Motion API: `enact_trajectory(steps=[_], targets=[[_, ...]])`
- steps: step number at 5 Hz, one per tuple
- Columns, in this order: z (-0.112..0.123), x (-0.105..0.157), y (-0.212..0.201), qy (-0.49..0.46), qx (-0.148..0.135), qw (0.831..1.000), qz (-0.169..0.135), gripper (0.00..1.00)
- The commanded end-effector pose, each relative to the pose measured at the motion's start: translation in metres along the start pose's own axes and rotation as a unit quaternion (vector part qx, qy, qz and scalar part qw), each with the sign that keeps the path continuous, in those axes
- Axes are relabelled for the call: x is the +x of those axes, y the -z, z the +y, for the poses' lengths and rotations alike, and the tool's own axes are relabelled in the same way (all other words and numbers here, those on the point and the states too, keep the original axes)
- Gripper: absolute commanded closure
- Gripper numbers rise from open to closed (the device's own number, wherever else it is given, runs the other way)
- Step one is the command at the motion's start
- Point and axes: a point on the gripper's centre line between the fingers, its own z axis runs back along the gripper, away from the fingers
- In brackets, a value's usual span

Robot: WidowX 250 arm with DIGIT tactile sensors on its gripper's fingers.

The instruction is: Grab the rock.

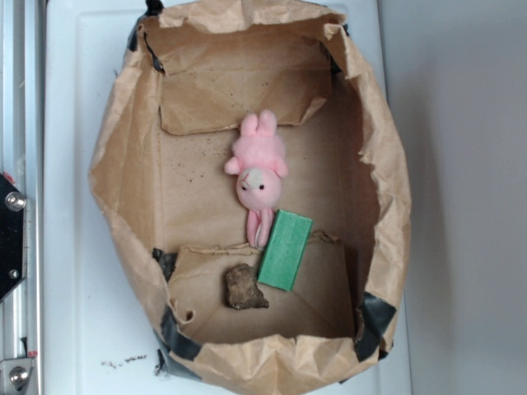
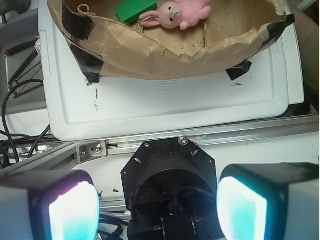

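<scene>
Three things in the bag: rock, green block, pink bunny.
Gripper: in the wrist view, nearest the camera, its two fingers stand wide apart with nothing between them; it holds nothing.
Gripper place: outside the paper bag, above the robot's black base and the metal rail, well apart from the bag's contents.
Tray: white, lying under the bag, beyond the rail as the wrist camera sees it.
Paper bag: brown, crumpled, wide open, its rim patched with black tape at the corners.
Rock: dark brown and lumpy, on the bag's floor near the bottom wall in the exterior view, resting on a folded flap; hidden by the bag's wall in the wrist view.
Green block: rectangular, tilted, just beside the rock at its upper right; whether they touch I cannot tell.
Pink bunny: plush, lying flat near the middle of the bag's floor, farther in than the rock, its long ears reaching down to the block's upper corner.
</scene>
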Motion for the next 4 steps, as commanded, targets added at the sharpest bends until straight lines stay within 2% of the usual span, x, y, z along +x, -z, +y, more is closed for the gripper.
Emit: enact_trajectory(steps=[1, 2, 3, 4], targets=[[0.000, 0.000, 0.000, 0.000, 0.000, 1.000, 0.000, 0.00], [0.000, 0.000, 0.000, 0.000, 0.000, 1.000, 0.000, 0.00], [-0.006, 0.049, 0.010, -0.050, 0.014, 0.999, -0.015, 0.00], [-0.006, 0.086, 0.019, -0.065, 0.023, 0.997, -0.020, 0.00]])
